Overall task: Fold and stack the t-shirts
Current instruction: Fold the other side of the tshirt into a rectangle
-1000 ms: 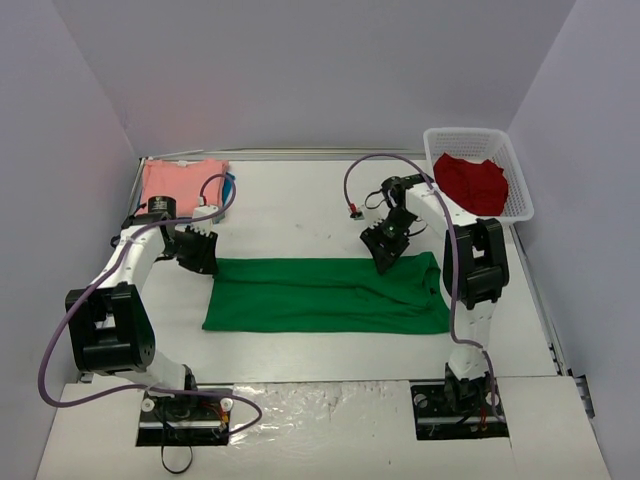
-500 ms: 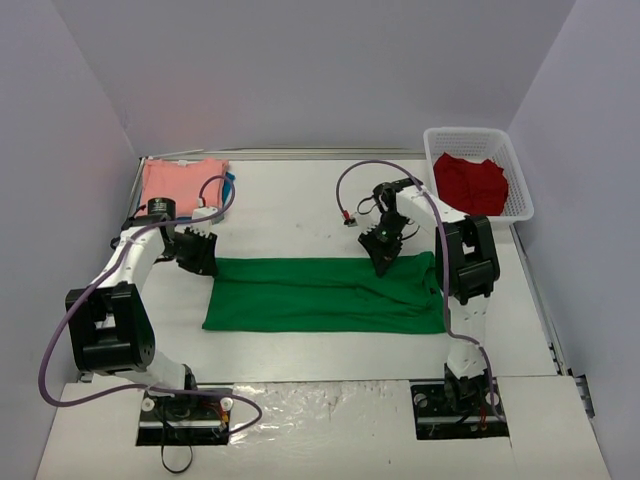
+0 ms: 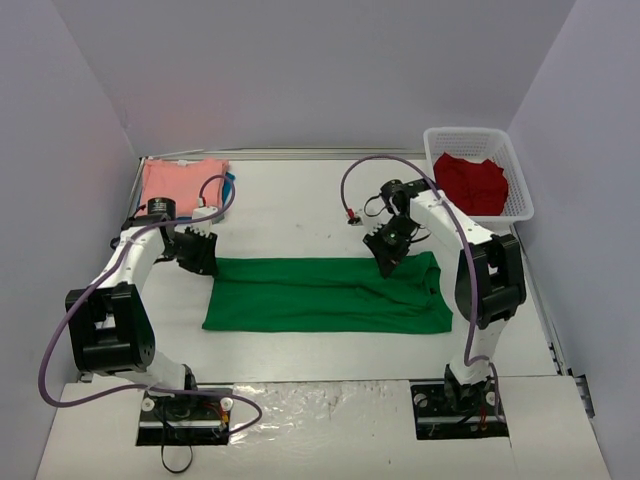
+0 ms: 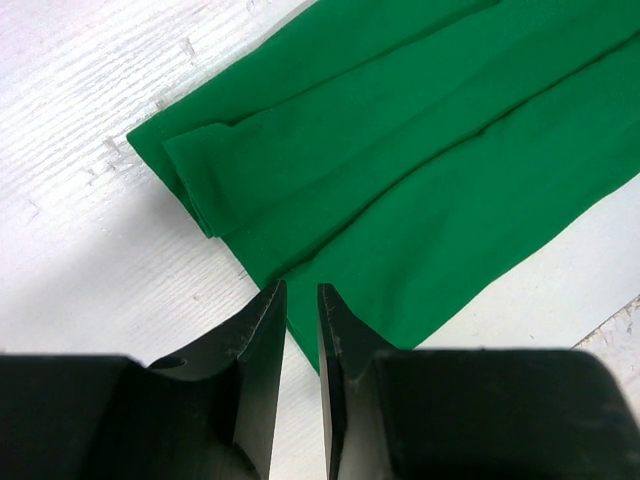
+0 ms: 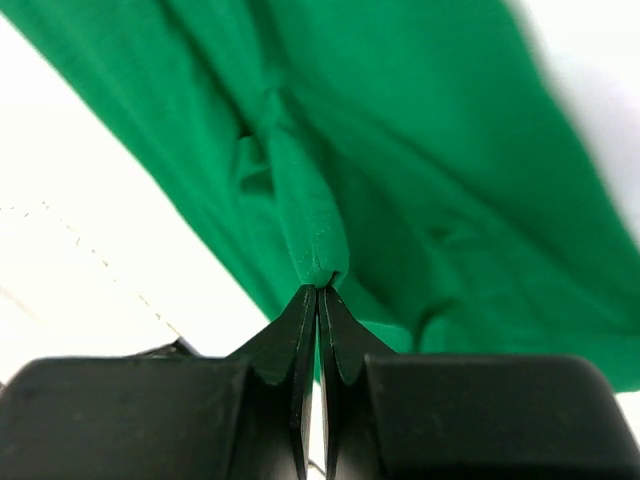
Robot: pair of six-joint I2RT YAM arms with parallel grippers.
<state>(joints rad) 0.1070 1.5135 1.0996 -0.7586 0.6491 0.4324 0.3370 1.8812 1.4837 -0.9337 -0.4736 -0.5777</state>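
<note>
A white table (image 3: pixel 300 200) is boxed by 3 pale lilac walls (image 3: pixel 300 80); 2 arms are bolted at its near edge, 1 left and 1 right; 4 shirts and 1 basket (image 3: pixel 470 133) are in view.

The green shirt (image 3: pixel 320 295) lies mid-table as 1 long folded band running left to right, with its right end rumpled and a little wider; the pink shirt (image 3: pixel 180 182) lies flat in the far left corner; 1 sliver of a teal shirt (image 3: pixel 231 186) shows at the pink one's right edge, and whether it lies under or beside it I cannot tell; the red shirt (image 3: pixel 470 182) is bunched inside the basket, which sits at the far right against the wall.

The left gripper (image 3: pixel 200 255) is at the band's far left corner; in the wrist view its 2 jaws stand 1 narrow slit apart, tips (image 4: pixel 270 300) low over the edge of the green shirt (image 4: pixel 400 150), where 2 stacked folds show; whether the tips touch the cloth I cannot tell.

The right gripper (image 3: pixel 385 262) is at the band's far edge toward the right end; in its wrist view (image 5: pixel 318 290) the 2 jaws are pressed together on 1 raised ridge of the green shirt (image 5: pixel 420 150), and creases run from the pinch.
</note>
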